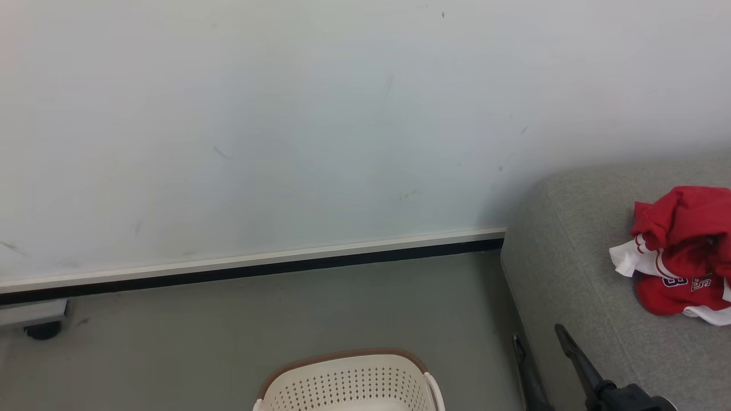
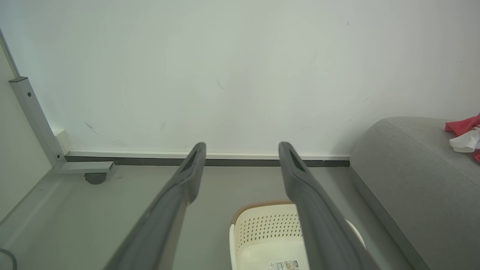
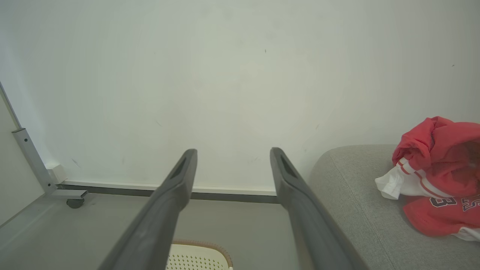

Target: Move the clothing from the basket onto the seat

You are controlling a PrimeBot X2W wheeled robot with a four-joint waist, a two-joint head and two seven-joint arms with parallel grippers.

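- Clothing [image 1: 679,251]: red heap on the seat [image 1: 571,257]; we read only a dark "3".
- Basket [image 1: 348,385]: barcode sticker [image 2: 285,265], print illegible.
- Our left gripper [image 2: 243,145] and right gripper [image 3: 232,152]: fingers spread, empty.

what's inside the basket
The basket floor that shows is bare but for a sticker. A finger of the left gripper covers its right side, and its near part is out of frame. The clothing lies on the seat.

The seat [image 1: 571,257] bears clothing [image 1: 682,251], the floor [image 1: 228,342] the basket [image 1: 348,385].
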